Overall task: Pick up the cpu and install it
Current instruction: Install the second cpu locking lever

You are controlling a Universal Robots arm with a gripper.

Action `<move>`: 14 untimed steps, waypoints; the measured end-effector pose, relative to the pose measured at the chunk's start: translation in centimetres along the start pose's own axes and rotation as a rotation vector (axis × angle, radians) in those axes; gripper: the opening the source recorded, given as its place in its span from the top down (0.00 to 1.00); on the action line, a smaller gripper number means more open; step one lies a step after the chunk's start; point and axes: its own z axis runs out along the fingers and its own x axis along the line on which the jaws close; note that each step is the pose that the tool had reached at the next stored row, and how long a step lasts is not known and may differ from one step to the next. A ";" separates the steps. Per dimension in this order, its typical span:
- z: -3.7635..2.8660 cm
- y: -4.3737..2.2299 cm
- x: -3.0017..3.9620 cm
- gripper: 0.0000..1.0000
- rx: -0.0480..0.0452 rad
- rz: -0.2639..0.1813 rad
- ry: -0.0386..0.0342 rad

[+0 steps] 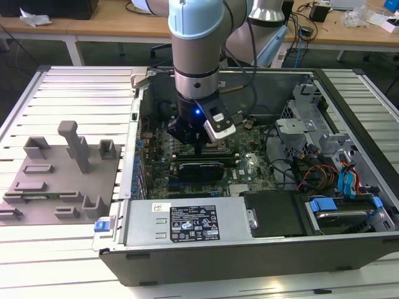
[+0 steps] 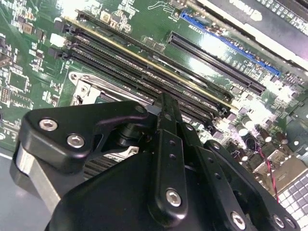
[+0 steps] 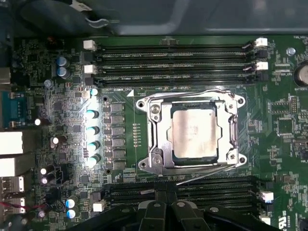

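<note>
Just beyond pincer (image 3: 163, 208): cpu (image 3: 195, 134) in socket (image 3: 153, 111).

The gripper (image 1: 198, 151) stood low inside the open computer case (image 1: 249, 249), directly above the motherboard (image 3: 48, 72). The cpu (image 3: 194, 134) lay seated in the metal-framed socket (image 3: 153, 113), its top uncovered from above. Rows of memory slots (image 3: 173, 62) bordered the socket on two opposite sides. Capacitors (image 3: 92, 129) stood near a third side. In the exterior view, the drive cage (image 1: 305, 118) and cable bundle (image 1: 318, 174) occupied the case toward that view's right, well apart from the gripper
</note>
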 end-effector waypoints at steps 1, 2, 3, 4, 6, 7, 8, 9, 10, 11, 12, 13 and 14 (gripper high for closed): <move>0.03 0.00 0.01 0.89 -0.0044 -0.008 0.0000; 0.07 -0.01 0.02 0.89 -0.0113 -0.018 0.0000; 0.12 -0.02 0.07 0.89 -0.0227 -0.028 0.0002; 0.14 -0.03 0.10 0.89 -0.0308 -0.033 0.0003; 0.20 -0.10 0.19 0.89 -0.0502 -0.039 0.0004; 0.23 -0.24 0.28 0.89 -0.0632 -0.040 0.0006; 0.27 -0.40 0.35 0.89 -0.0736 -0.040 0.0005; 0.31 -0.53 0.42 0.89 -0.0821 -0.040 0.0005; 0.34 -0.68 0.47 0.89 -0.0894 -0.040 0.0005; 0.36 -0.85 0.49 0.89 -0.0949 -0.039 0.0005; 0.37 -1.12 0.50 0.89 -0.1019 -0.039 0.0005; 0.39 -1.36 0.51 0.89 -0.1095 -0.039 0.0004; 0.40 -1.50 0.51 0.89 -0.1168 -0.038 0.0004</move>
